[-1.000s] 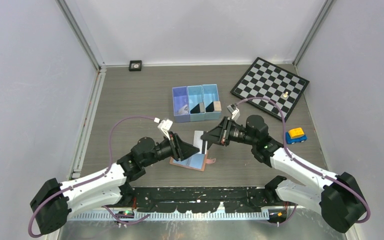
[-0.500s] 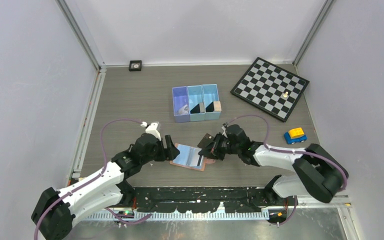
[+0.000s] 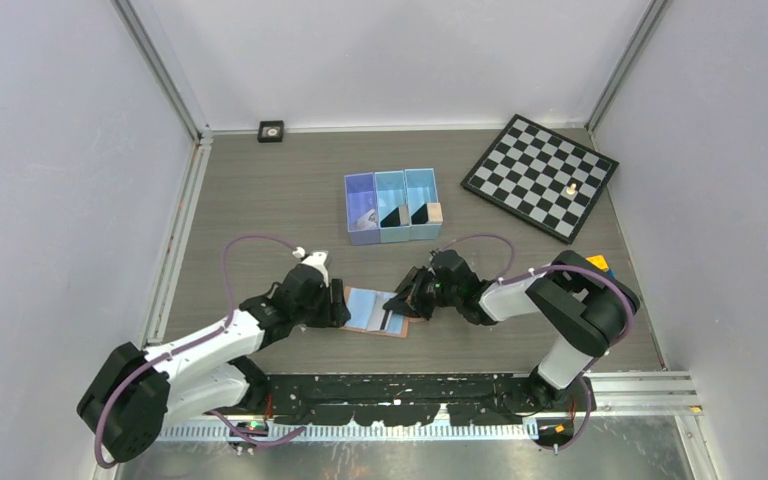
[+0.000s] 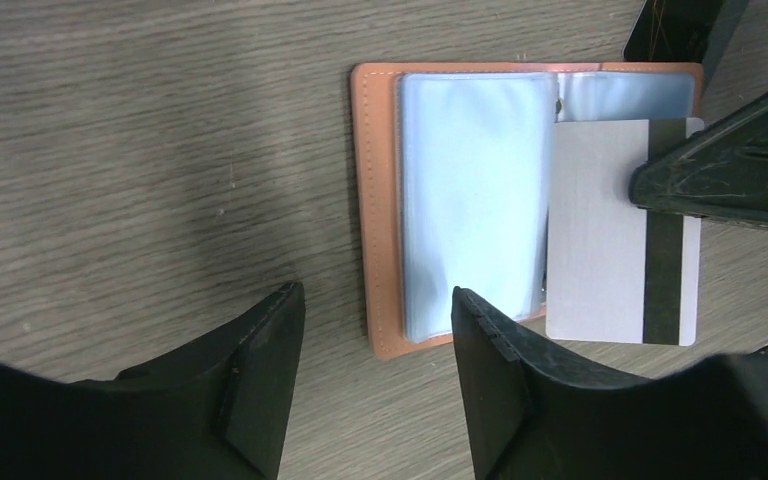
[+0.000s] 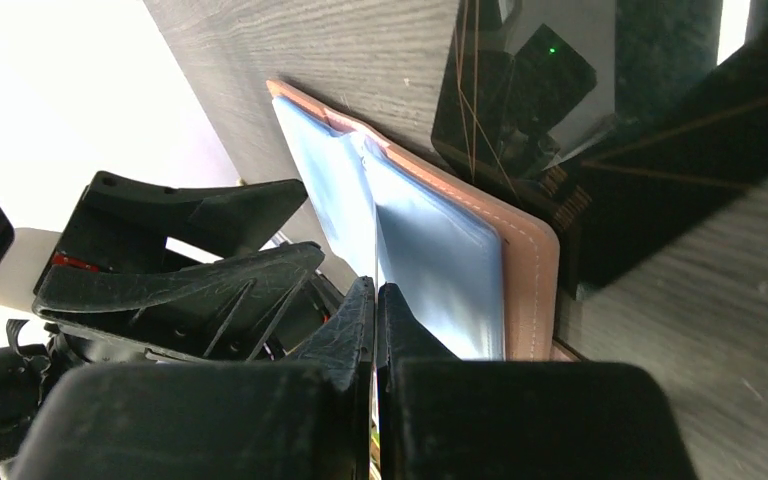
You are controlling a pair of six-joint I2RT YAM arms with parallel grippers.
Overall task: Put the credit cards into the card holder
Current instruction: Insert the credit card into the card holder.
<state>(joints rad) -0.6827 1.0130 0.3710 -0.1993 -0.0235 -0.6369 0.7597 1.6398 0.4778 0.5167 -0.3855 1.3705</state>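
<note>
The card holder (image 3: 365,308) lies open on the table, salmon-tan rim (image 4: 378,210) round light blue sleeves (image 4: 470,190). My right gripper (image 5: 375,290) is shut on a credit card (image 4: 600,250), whose grey back with a black stripe faces up over the holder's right half. In the top view this gripper (image 3: 397,306) sits low at the holder's right edge. My left gripper (image 4: 376,295) stands open just off the holder's near-left corner, nothing between its fingers; the top view has it (image 3: 340,305) at the holder's left edge. A second glossy black card (image 5: 520,100) lies just beyond the holder.
A blue three-compartment bin (image 3: 392,182) stands behind the holder with dark cards and a tan block (image 3: 435,211) in it. A chessboard (image 3: 540,175) with a pale piece lies at the back right. A small toy car (image 3: 597,263) shows behind the right arm.
Both arms came down low to the table. The right gripper shut and brought the card down onto the open holder. The left gripper opened and drew back to the holder's left edge.
</note>
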